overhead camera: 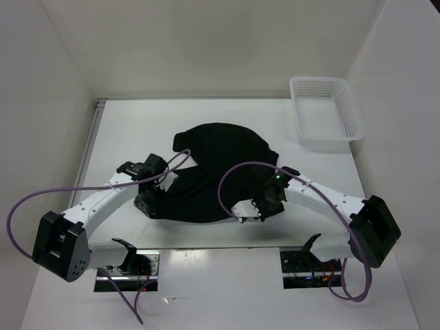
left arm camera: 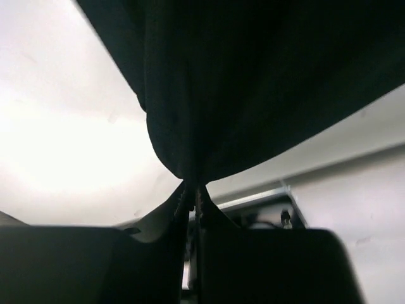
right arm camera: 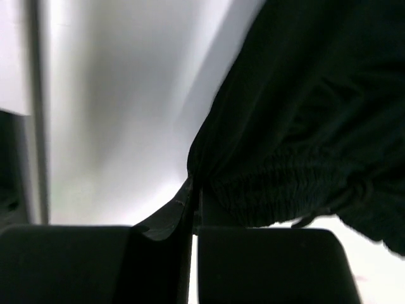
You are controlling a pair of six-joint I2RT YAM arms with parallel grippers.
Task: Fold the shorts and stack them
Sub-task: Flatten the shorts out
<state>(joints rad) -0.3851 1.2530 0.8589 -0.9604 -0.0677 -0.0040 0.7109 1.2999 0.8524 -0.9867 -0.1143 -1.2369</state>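
Observation:
The black shorts (overhead camera: pixel 213 172) lie spread in the middle of the white table, their near edge pulled up between the two arms. My left gripper (overhead camera: pixel 152 201) is shut on the shorts' near left edge; in the left wrist view the dark cloth (left arm camera: pixel 253 82) gathers to a point between the closed fingers (left arm camera: pixel 193 190). My right gripper (overhead camera: pixel 267 199) is shut on the near right edge; in the right wrist view the gathered elastic waistband (right arm camera: pixel 291 183) hangs from the closed fingers (right arm camera: pixel 193 183).
A white plastic mesh basket (overhead camera: pixel 325 110) stands at the back right of the table. White walls close in the table on the left, back and right. Purple cables loop over both arms.

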